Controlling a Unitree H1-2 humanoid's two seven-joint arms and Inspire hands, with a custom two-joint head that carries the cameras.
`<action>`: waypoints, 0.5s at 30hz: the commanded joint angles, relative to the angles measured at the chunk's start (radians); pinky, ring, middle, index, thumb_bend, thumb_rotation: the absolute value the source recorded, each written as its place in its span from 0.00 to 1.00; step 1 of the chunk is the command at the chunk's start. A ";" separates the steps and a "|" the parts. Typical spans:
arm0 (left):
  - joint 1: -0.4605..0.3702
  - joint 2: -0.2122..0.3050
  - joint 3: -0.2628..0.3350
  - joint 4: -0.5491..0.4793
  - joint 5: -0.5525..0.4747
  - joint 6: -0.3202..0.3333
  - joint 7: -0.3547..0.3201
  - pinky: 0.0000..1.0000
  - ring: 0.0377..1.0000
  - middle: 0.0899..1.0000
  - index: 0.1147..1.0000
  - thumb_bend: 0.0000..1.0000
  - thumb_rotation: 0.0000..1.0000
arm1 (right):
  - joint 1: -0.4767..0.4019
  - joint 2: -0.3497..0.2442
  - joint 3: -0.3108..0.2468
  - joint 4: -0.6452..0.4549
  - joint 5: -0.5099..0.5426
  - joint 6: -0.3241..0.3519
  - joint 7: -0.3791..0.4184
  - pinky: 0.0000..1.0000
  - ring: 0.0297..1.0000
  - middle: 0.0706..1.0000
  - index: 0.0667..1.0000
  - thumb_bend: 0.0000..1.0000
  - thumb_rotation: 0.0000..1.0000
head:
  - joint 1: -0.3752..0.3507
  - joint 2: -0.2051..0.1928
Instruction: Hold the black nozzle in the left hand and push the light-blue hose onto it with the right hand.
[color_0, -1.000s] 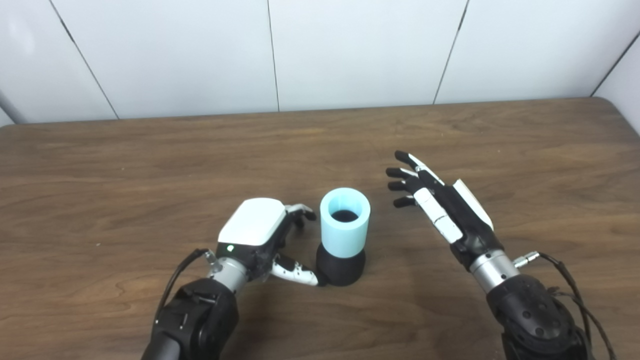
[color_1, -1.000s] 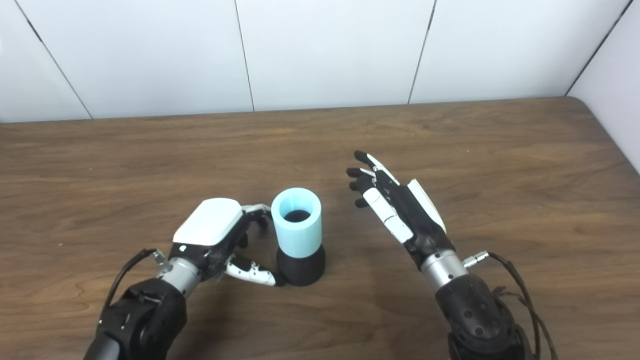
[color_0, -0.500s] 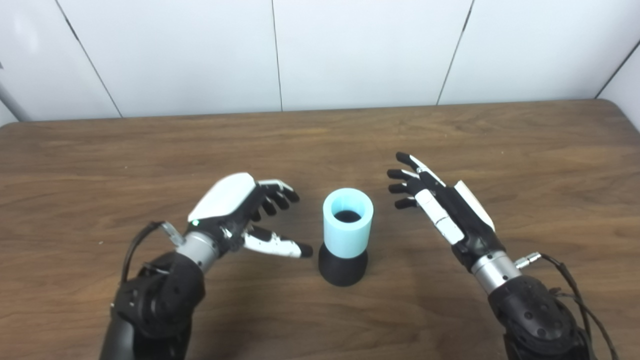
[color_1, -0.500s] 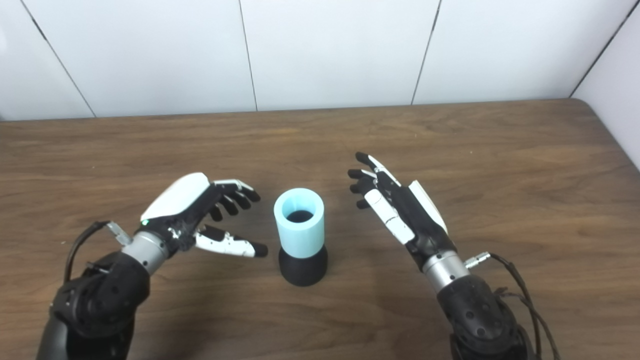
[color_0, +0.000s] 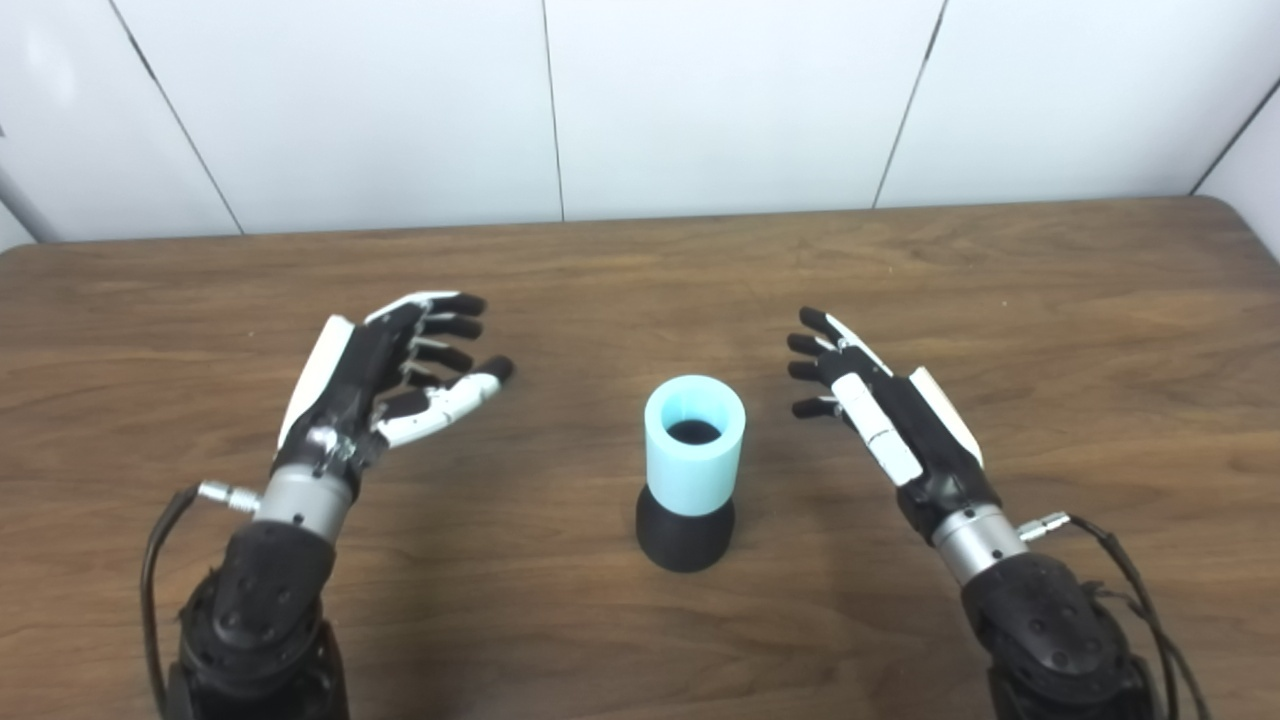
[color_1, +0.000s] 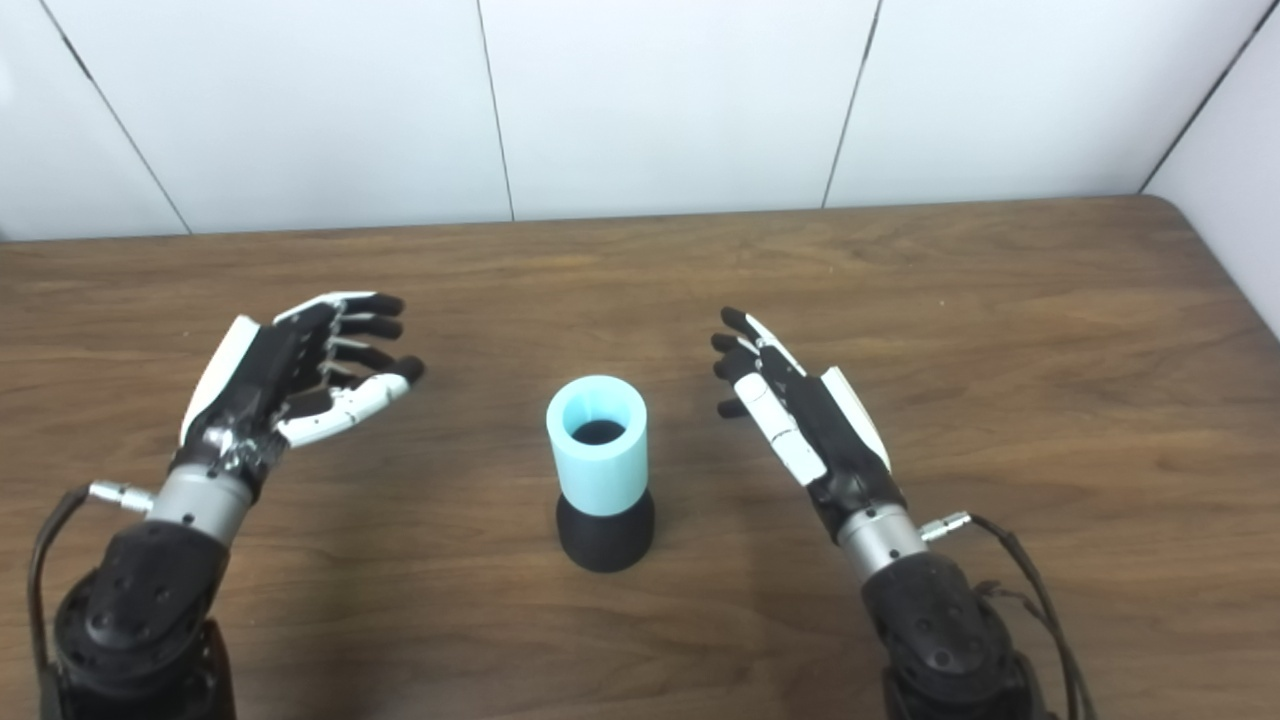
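With the light-blue hose (color_0: 694, 443) already seated upright on the black nozzle (color_0: 686, 536) at lower centre of the table (color_0: 1050, 270), I judge the push done. My left hand (color_0: 378, 380) and right hand (color_0: 885, 420) hover either side, fingers spread, holding nothing. Next I'd simply keep both clear.

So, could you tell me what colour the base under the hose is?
Black nozzle, clearest in the left eye view.
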 joint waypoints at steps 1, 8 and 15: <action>0.010 0.011 -0.004 0.014 -0.072 -0.076 0.062 0.66 0.77 0.83 0.82 0.41 0.55 | -0.006 0.015 -0.010 -0.004 0.020 -0.069 -0.032 0.73 0.87 0.90 0.94 0.39 0.99 | -0.002 0.001; 0.091 0.030 -0.014 0.103 -0.198 -0.184 0.182 0.87 0.92 0.95 0.92 0.53 0.90 | 0.005 0.056 -0.025 0.068 0.039 -0.174 -0.093 0.79 0.92 0.93 0.96 0.41 1.00 | -0.005 0.002; 0.139 0.036 0.013 0.196 -0.377 -0.300 0.248 0.99 1.00 1.00 0.98 0.57 0.97 | 0.027 0.071 -0.061 0.151 0.124 -0.285 -0.114 0.95 0.97 0.97 0.98 0.49 1.00 | -0.011 0.004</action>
